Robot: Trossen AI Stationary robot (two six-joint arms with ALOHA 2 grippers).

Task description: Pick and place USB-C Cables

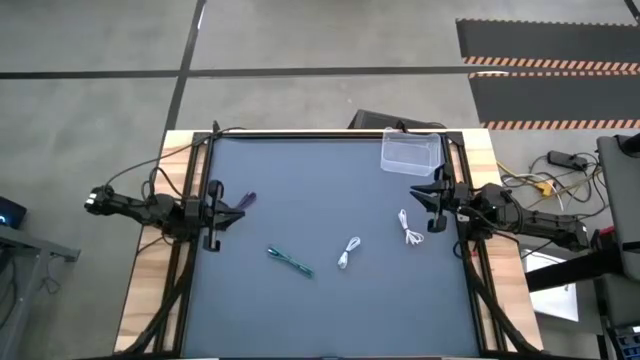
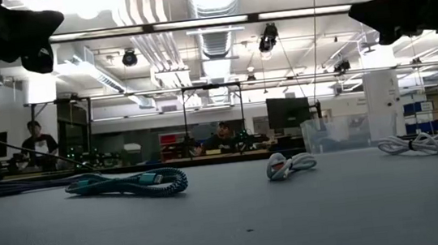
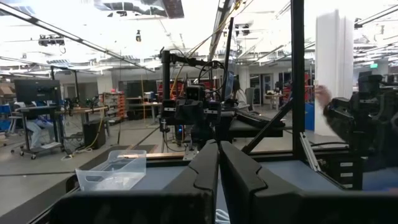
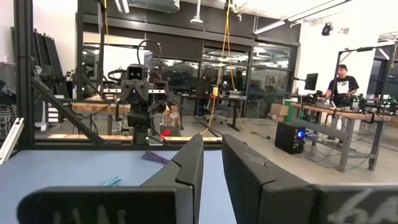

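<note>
Nothing is held: the left gripper is clenched empty at the mat's left edge, the right gripper parted slightly, empty, at the right edge. Four USB-C cables lie loose: purple, teal, two white. The clear bin presumably awaits them.

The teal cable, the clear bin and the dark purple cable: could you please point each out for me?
teal cable (image 1: pixel 290 260): high view, middle of its folded length.
clear bin (image 1: pixel 411 168): high view, its near rim.
dark purple cable (image 1: pixel 246 199): high view, the end showing beside the left arm.
</note>
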